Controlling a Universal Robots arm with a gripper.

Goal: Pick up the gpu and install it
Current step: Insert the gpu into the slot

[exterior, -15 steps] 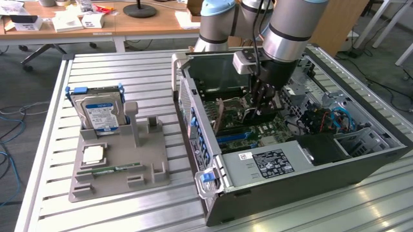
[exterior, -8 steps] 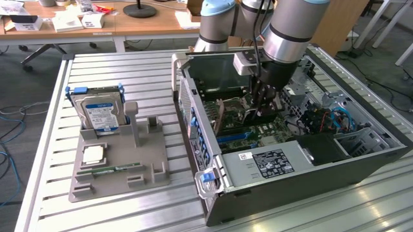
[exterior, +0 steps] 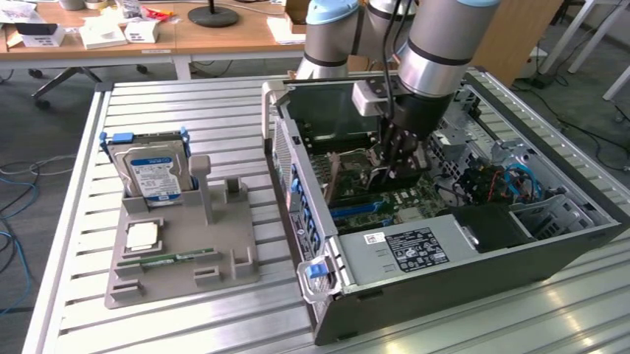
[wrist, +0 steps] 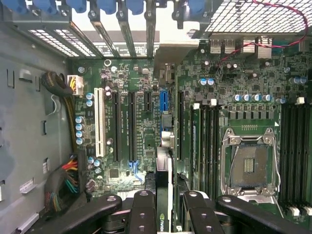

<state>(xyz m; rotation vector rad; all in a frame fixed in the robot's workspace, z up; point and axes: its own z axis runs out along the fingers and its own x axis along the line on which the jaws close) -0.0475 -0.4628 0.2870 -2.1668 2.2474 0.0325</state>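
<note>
gpu (wrist: 163,170) edge-down, lengthwise along slots (wrist: 130,126) (in gripper (wrist: 165,197))

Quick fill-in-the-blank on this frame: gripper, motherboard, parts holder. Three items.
1. The gripper is shut on the ___, above the motherboard.
2. The CPU socket on that board is ___.
3. The hard drive standing in the gray holder has a ___ label.
Missing words: gpu; empty; blue.
</note>
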